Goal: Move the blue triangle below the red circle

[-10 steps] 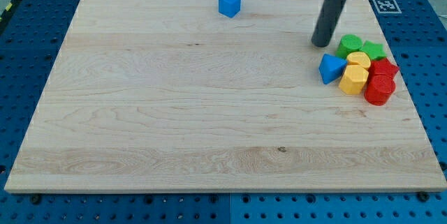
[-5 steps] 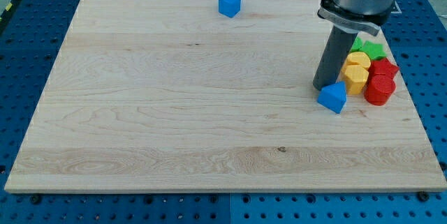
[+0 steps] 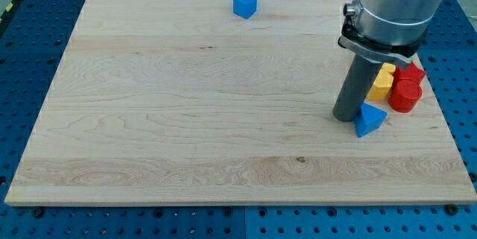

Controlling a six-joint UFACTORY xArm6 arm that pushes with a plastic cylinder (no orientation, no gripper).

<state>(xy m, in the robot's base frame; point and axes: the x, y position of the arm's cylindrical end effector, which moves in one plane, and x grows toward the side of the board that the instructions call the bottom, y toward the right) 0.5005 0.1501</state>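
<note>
The blue triangle (image 3: 369,119) lies on the wooden board (image 3: 186,120) at the view's right. My tip (image 3: 344,115) rests on the board touching the triangle's left side. The red circle (image 3: 404,95) sits up and to the right of the triangle, at the lower end of a block cluster. The triangle is below and left of the red circle, a small gap apart.
A yellow block (image 3: 381,83) and another red block (image 3: 411,72) sit next to the red circle; the arm's body hides the rest of the cluster. A blue cube (image 3: 244,4) stands near the view's top edge. The board's right edge is close to the cluster.
My tip moved down the view from above the cluster and pushed the blue triangle down and slightly right, away from the yellow blocks. The arm's body now covers the green blocks.
</note>
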